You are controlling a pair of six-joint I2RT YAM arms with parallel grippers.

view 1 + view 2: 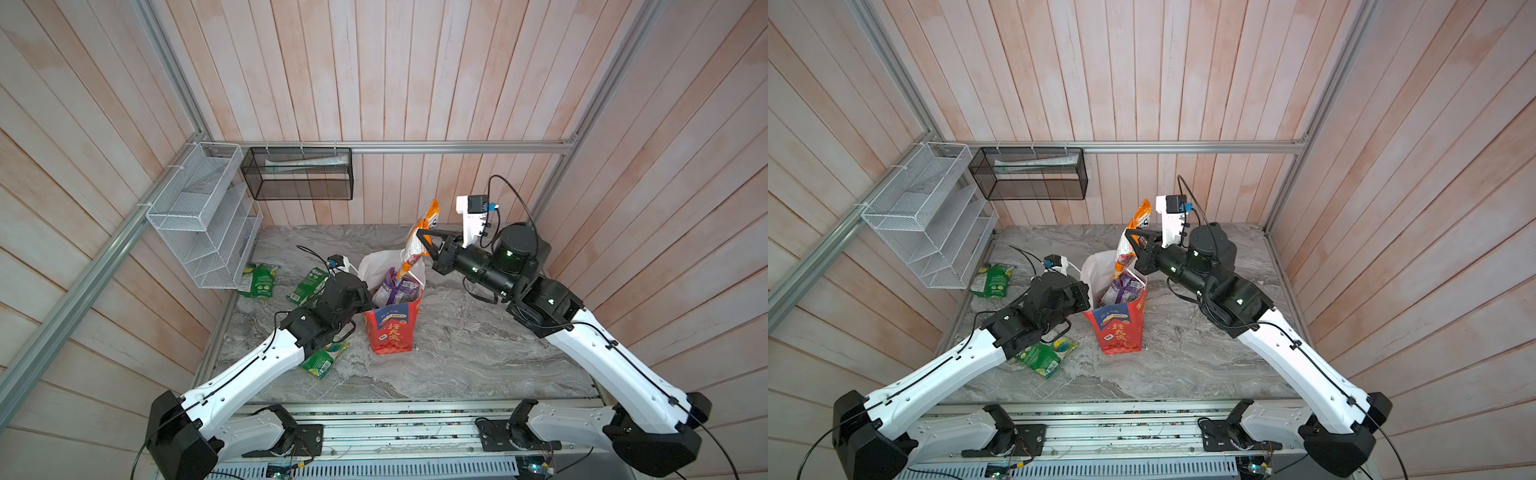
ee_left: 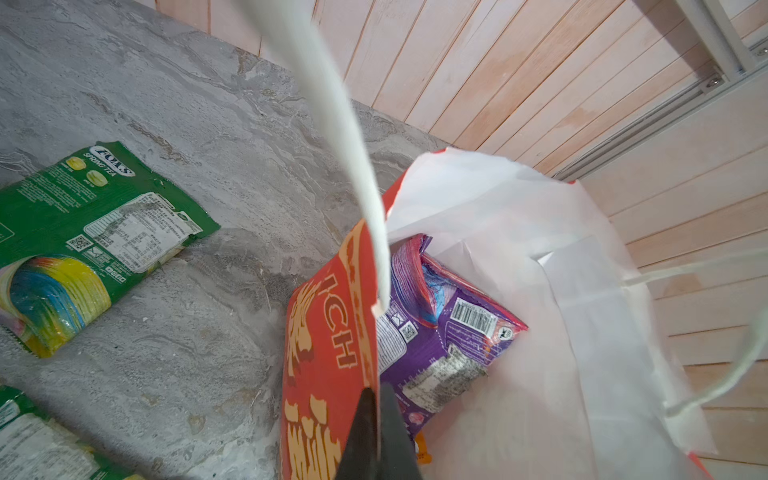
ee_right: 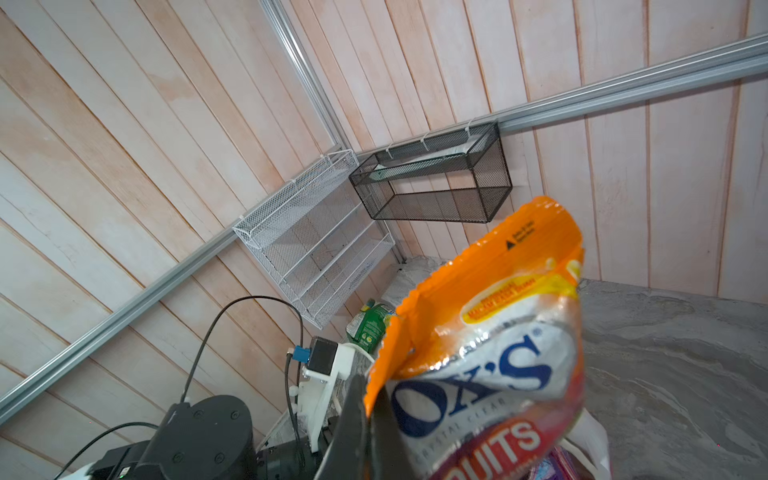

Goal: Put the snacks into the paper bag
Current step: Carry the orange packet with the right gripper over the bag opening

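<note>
FOX'S packet (image 3: 490, 353) fills the right wrist view. Right fingers (image 3: 353, 415) are clenched on its side edge around the middle. It hangs lengthwise over the paper bag (image 1: 390, 332) with its lower end at the mouth; can't tell if it's past the rim. Left fingers (image 2: 361, 432) are pinched on the bag's red wall at the rim, holding the mouth open. Purple packet (image 2: 440, 332) is already inside. Three green packets (image 1: 259, 280) lie on the surface (image 1: 478, 353) left of the bag, one partly under the left arm. My read: packets are light, soft and slippery glossy film, and the loose candy shifts. Grip the flat seal edge, not the belly. Bag is thin paper and probably tips easily.
</note>
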